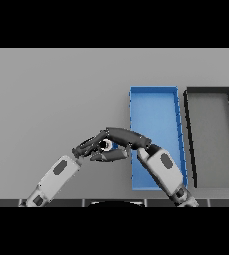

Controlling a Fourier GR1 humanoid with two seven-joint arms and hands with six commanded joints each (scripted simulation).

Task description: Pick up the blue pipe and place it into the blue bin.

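Only a short bit of the blue pipe (pixel 114 146) shows, just left of the blue bin (pixel 154 89), with a pale round end facing left. My right hand (pixel 129 138) reaches in from the lower right across the bin's left wall. Its fingers lie over the pipe and its thumb curls under it, so most of the pipe is hidden. My left hand (pixel 88 147) comes in from the lower left, fingers fairly straight, tips close to the pipe's pale end. Whether they touch it is unclear.
A black bin (pixel 208 89) stands right beside the blue bin on its right. Both bins are long and run away from me. Grey table spreads to the left and behind.
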